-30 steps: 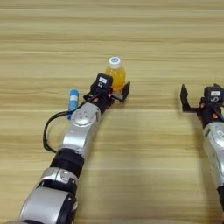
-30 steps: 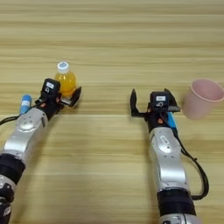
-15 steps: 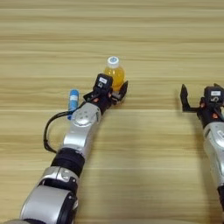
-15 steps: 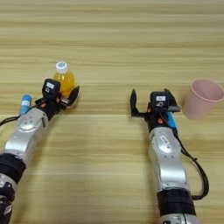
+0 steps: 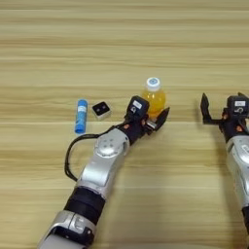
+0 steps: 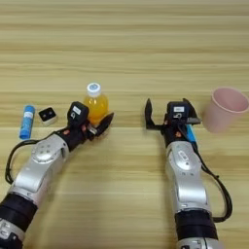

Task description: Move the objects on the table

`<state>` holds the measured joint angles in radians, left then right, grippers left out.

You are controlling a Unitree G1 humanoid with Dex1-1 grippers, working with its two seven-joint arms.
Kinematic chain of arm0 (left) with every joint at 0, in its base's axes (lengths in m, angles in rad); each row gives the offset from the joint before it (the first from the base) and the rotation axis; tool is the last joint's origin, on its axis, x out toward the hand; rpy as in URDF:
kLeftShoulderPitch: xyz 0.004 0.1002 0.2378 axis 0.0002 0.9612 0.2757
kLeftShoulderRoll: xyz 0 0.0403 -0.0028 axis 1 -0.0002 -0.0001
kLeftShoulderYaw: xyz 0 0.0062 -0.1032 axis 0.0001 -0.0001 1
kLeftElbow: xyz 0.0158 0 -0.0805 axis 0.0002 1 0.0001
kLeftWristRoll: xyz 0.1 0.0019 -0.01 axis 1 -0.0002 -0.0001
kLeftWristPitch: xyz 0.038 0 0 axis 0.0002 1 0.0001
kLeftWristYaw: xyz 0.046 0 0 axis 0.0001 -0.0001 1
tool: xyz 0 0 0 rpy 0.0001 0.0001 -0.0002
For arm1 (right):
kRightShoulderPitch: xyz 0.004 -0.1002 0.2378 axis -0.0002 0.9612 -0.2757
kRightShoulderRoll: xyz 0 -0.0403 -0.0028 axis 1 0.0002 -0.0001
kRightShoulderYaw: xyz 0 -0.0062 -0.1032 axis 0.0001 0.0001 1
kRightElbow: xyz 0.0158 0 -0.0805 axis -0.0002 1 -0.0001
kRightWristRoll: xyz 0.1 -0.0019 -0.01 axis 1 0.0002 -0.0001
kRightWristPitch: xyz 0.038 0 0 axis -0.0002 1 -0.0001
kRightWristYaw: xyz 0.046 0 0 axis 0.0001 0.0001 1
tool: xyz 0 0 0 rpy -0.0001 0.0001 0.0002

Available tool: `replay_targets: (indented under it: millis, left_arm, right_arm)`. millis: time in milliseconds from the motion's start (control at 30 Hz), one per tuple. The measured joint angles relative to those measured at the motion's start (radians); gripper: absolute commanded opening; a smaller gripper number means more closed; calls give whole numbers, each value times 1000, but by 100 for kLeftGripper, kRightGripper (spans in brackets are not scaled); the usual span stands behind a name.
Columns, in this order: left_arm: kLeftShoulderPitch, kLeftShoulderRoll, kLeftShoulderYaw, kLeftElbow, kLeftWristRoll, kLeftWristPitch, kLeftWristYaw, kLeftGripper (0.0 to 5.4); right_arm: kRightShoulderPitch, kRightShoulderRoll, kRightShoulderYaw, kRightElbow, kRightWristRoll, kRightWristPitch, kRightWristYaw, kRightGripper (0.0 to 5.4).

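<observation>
Standing upright: orange-drink bottle [image 6: 96,103] between spread left gripper [image 6: 95,122] fingers; right gripper [image 6: 168,113] spread; pink cup [image 6: 224,109].

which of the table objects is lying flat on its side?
The blue tube, at far left beside the black-and-white block. The orange drink bottle and pink cup both stand upright.

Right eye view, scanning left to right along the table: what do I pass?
Blue tube → black-and-white block → left gripper at the orange drink bottle → right gripper, open → pink cup.
</observation>
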<state>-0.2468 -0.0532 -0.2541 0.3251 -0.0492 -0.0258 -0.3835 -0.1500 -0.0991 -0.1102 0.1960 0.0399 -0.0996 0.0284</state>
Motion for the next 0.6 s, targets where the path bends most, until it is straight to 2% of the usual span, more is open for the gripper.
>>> replay_targets:
  millis: [200,367,400,600]
  left_arm:
    - [21,10,-62,-29,1,1,-20,339]
    - [25,12,-77,-34,1,0,-19,339]
    - [25,12,-77,-34,1,0,-19,367]
    - [37,16,-88,-25,7,6,5,430]
  right_arm:
    - [0,0,0,0,0,0,0,540]
    - [0,0,0,-1,0,0,0,540]
    - [0,0,0,-1,0,0,0,540]
    - [0,0,0,-1,0,0,0,540]
